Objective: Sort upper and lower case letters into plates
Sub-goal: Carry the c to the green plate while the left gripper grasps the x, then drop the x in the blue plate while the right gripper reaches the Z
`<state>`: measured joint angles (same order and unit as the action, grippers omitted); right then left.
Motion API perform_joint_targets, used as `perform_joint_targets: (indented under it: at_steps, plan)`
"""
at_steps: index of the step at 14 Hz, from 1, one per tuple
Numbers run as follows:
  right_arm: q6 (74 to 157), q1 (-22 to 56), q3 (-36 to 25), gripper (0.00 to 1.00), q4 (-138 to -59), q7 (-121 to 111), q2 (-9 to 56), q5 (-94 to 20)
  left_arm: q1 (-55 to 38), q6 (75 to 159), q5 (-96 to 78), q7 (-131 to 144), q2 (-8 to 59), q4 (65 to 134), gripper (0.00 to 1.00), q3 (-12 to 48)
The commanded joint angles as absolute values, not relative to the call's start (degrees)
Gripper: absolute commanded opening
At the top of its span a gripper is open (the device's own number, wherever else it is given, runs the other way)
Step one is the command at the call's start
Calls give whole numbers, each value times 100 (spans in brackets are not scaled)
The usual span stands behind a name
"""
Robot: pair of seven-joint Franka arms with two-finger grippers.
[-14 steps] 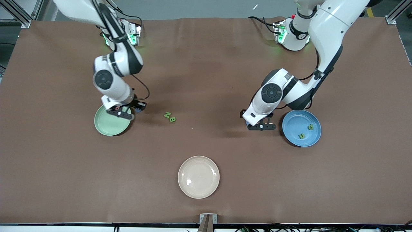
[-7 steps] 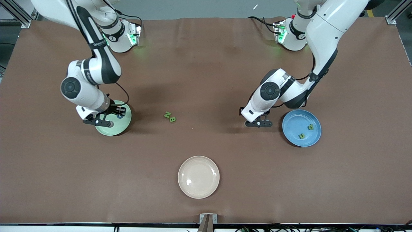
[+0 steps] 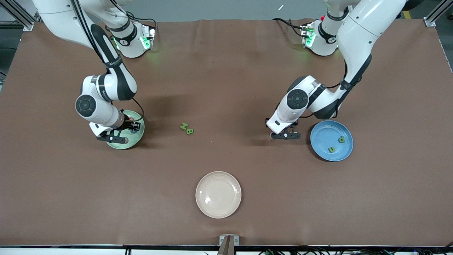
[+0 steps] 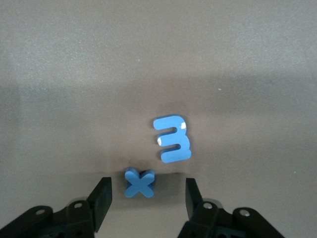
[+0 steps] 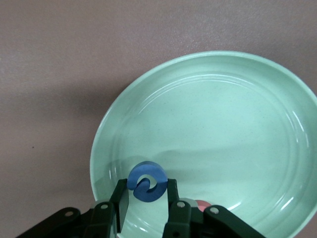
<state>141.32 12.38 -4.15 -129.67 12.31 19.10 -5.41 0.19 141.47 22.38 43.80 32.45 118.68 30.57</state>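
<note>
**A:** Where's the blue G (image 5: 147, 182)?

**B:** Pinched between the jaws of the right gripper (image 5: 146, 191), which hangs low over the mint green plate (image 3: 124, 145). On the front view's clock face, that plate sits at about nine o'clock from the table's middle. A bit of the red Q (image 5: 200, 204) lies in the plate, mostly hidden by the gripper.

**A:** And the left gripper (image 4: 147, 194)?

**B:** Down at the brown table (image 3: 226, 88), its jaws apart with the blue x (image 4: 139, 183) between them. There is a gap on each side, so it touches nothing. The blue m (image 4: 172, 140) lies flat just beside the x, outside the jaws.

**A:** What about the other plate?

**B:** The blue plate (image 3: 318, 141) is at three o'clock from the table's middle, next to that gripper. It holds the green u (image 3: 331, 149) at its six o'clock and the green p (image 3: 341, 139) at its three o'clock.

**A:** Is anything loose?

**B:** The green N (image 3: 183, 126) and green B (image 3: 190, 131) lie touching on the table between the two plates, the B at the N's four o'clock. A cream plate (image 3: 218, 194) sits at six o'clock, nearest the front camera.
</note>
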Motion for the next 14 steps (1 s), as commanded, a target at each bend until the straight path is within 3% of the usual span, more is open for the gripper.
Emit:
perform_joint_targets:
  at_steps: [1, 7, 14]
  plan:
    - [14168, 1116, -325, 97, -12990, 1186, 1890, -562, 53, 14238, 2391, 4500, 3226, 11936, 57, 3067]
    - [13825, 1230, -264, 100, -12955, 1475, 1644, -571, 44, 14238, 2558, 4579, 3270, 11927, 41, 2989]
    - [14703, 2389, -158, 100, -12937, 3680, 1959, -563, 44, 14247, 2681, 4807, 3243, 11909, 16, 2971]
